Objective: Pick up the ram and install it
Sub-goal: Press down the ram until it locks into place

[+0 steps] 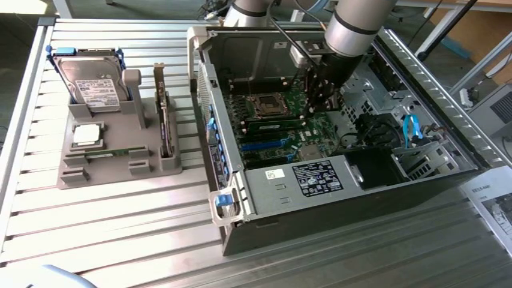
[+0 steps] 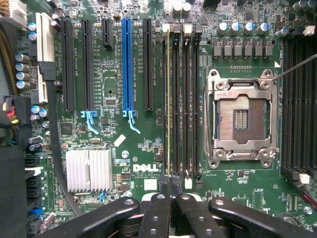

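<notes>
1. You had the open computer case [image 1: 336,198] lying on its side on the bench [image 1: 120,240], motherboard [image 2: 114,89] exposed for access.
2. Your end effector [image 2: 171,196] was closed narrow above the memory slots [image 2: 181,99].
3. The ram [image 2: 168,109] stood edge-on in its slot, apparently seated.

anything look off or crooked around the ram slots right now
Nothing stands out. The ram stands on edge in the slot beside the CPU socket, straight and parallel to the empty slots. The shut gripper sits at its end.
</notes>
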Robot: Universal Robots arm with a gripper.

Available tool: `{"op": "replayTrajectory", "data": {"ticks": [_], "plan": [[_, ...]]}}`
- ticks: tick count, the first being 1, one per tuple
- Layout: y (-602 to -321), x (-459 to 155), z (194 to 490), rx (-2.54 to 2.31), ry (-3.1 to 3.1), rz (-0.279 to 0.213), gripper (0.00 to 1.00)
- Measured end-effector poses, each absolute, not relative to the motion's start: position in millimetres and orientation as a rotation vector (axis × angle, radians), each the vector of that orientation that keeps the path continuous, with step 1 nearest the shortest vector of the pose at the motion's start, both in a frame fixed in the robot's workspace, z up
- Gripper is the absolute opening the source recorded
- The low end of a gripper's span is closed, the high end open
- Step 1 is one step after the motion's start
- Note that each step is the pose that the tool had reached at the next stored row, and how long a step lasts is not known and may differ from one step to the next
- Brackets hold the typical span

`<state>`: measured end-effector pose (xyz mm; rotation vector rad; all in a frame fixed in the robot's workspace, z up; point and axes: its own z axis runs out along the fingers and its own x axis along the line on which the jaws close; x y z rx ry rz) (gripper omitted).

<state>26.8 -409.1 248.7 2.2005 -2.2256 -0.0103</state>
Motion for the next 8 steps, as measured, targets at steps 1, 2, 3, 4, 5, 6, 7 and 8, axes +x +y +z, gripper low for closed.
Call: {"op": "replayTrajectory", "data": {"ticks": [1, 2, 3, 4, 5, 6, 7, 8], "plan": [[-409.1, 26.8, 249.7, 2.2, -2.225, -0.01, 0.1], [-409.1, 26.8, 250.8, 2.2, -2.225, -0.009, 0.1], [-409.1, 26.8, 252.0, 2.199, -2.224, -0.008, 0.1], [-409.1, 26.8, 253.0, 2.199, -2.224, -0.007, 0.1], [-409.1, 26.8, 253.9, 2.198, -2.223, -0.007, 0.1], [-409.1, 26.8, 254.7, 2.198, -2.223, -0.006, 0.1], [-409.1, 26.8, 255.5, 2.197, -2.222, -0.005, 0.1], [-409.1, 26.8, 256.3, 2.197, -2.222, -0.004, 0.1]]}}
